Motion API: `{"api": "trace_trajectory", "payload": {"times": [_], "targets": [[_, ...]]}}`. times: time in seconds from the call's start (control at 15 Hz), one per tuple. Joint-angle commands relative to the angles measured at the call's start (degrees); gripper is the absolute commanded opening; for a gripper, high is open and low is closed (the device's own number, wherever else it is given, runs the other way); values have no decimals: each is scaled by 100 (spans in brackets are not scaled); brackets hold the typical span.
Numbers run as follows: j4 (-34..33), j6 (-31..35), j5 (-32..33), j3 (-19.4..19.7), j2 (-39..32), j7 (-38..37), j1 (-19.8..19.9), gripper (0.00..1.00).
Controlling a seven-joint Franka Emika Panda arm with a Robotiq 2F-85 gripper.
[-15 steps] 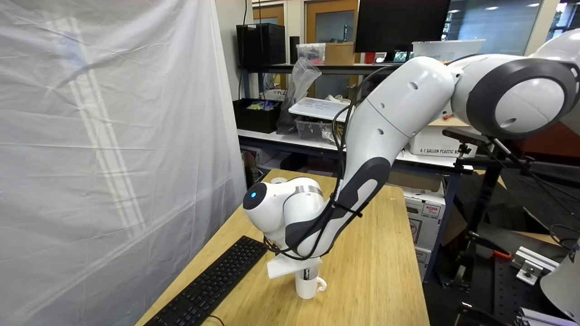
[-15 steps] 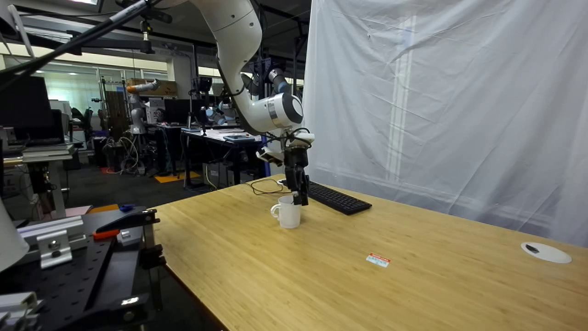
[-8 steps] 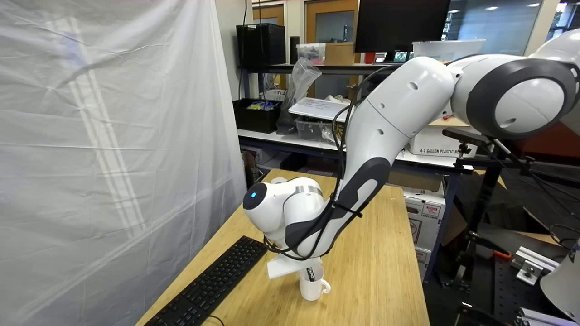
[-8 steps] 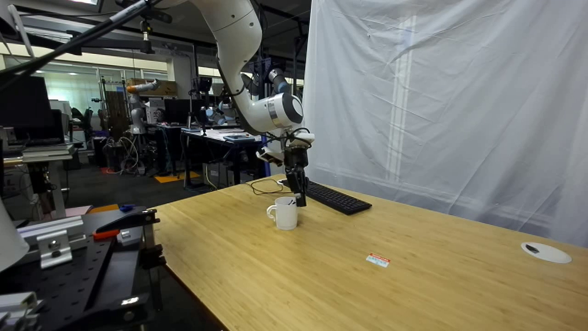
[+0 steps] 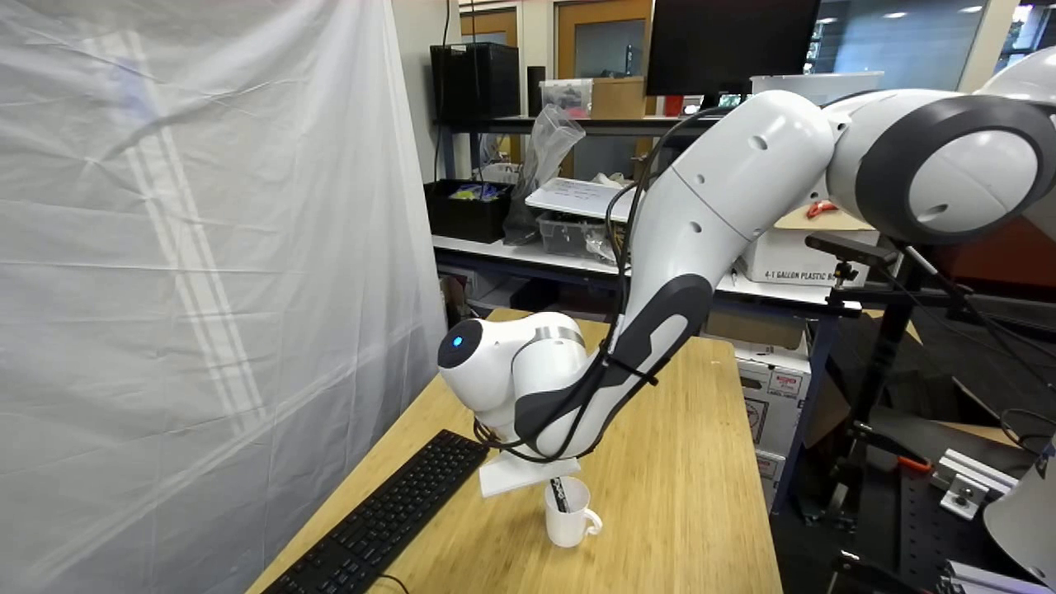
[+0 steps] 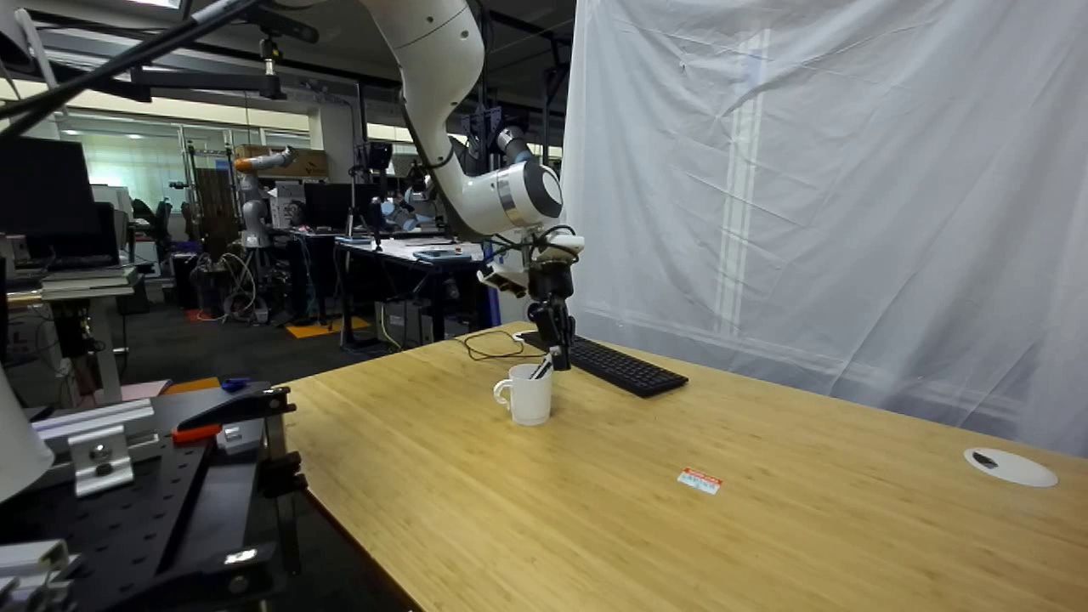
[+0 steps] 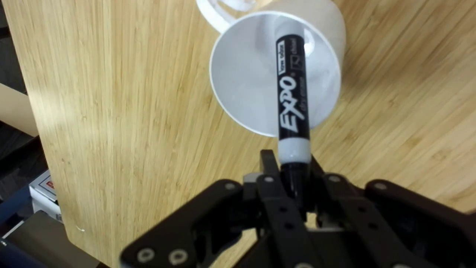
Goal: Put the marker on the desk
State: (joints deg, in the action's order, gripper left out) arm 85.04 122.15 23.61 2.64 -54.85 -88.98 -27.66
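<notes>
The marker [image 7: 292,93], black-labelled with grey bands and a dark cap, leans out of a white mug [image 7: 241,78] in the wrist view. Its lower end is still inside the mug's mouth. My gripper [image 7: 292,159] is shut on the capped end, one finger on each side. An exterior view shows the tilted marker [image 6: 541,367] between the mug [image 6: 529,401] and the gripper [image 6: 559,357], just above the rim. From another side the marker [image 5: 559,495] shows in the mug [image 5: 568,526], while the wrist hides the fingers. The wooden desk [image 6: 680,544] carries the mug.
A black keyboard [image 5: 384,511] lies beside the mug, along the curtain [image 5: 206,289] side. A small red-and-white sticker [image 6: 699,481] and a round white desk cover [image 6: 1010,467] are farther along the desktop. A cable [image 6: 489,347] runs behind the mug.
The gripper has closed on the marker and risen slightly, so more of the marker shows above the mug. The mug shifted a little toward its handle side, then stayed put.
</notes>
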Motion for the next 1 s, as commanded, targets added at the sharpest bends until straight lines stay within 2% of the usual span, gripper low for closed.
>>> {"api": "trace_trajectory", "payload": {"times": [0.0, 0.33, 0.47, 0.73, 0.93], "targets": [[353, 78, -7, 37, 440, -1, -48, 5], [714, 204, 37, -23, 960, 36, -17, 5], [997, 455, 62, -91, 1215, 163, 58, 5], [1847, 1671, 35, -184, 1791, 690, 297, 5], [2626, 2595, -102, -291, 2275, 1561, 620, 5]]}}
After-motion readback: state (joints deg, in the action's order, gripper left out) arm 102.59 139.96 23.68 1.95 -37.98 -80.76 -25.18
